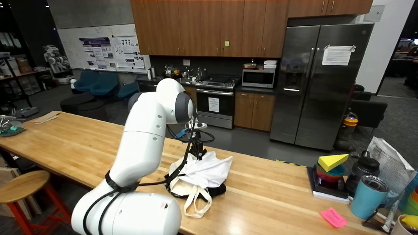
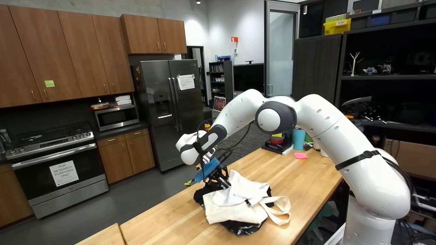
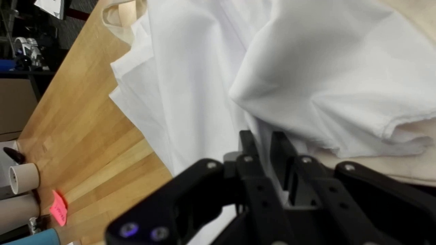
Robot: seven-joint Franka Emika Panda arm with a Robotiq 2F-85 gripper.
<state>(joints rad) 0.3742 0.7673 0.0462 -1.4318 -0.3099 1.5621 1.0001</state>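
A crumpled white cloth point(image 1: 210, 168) lies on top of a cream tote bag point(image 1: 179, 187) and a black cloth or bag point(image 1: 217, 190) on the wooden table. The same pile shows in an exterior view with the white cloth point(image 2: 243, 190), cream bag point(image 2: 226, 211) and black item point(image 2: 243, 228). My gripper point(image 1: 198, 158) points down into the far side of the pile, also in an exterior view point(image 2: 225, 183). In the wrist view my gripper point(image 3: 262, 136) has its fingers a narrow gap apart, with white cloth point(image 3: 197, 75) showing between and around them. The fingers do not look pressed together.
On the wooden table point(image 1: 277, 189) are a pink note point(image 1: 333, 217), a blue tumbler point(image 1: 369, 195), stacked bowls point(image 1: 330, 174) with a yellow wedge point(image 1: 333, 161), and a black bottle point(image 1: 364, 169). A stool point(image 1: 24, 186) stands beside it. Kitchen counters and a fridge point(image 1: 320, 88) are behind.
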